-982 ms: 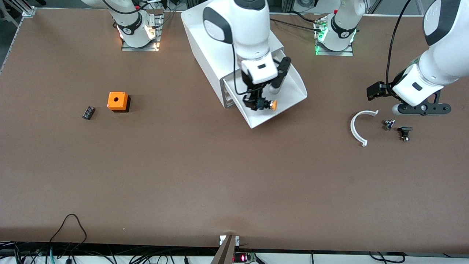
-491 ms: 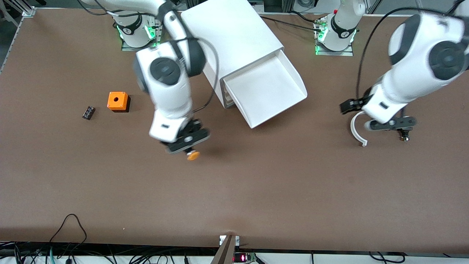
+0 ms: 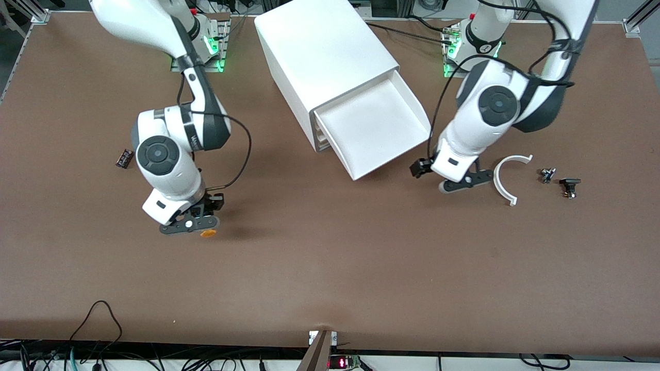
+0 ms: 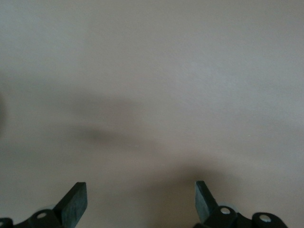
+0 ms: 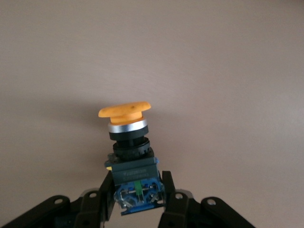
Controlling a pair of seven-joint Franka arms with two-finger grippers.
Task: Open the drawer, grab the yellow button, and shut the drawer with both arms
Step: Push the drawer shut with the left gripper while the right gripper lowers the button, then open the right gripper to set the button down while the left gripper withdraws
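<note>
I see the right hand (image 3: 198, 226) clamped on the small orange-capped, black-bodied push button (image 3: 208, 233), low over bare brown counter (image 3: 330, 268) toward the right arm's end. The wide white plastic top drawer (image 3: 379, 129) stands pulled out. My left hand (image 3: 454, 180) hangs spread wide, holding nothing, just beside the drawer's front corner.

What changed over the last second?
The right gripper, shut on the button, carried it out of the drawer to over bare table toward the right arm's end. The left gripper, open, swung in beside the drawer's front. The drawer stays open; the white arc and small parts haven't moved.
</note>
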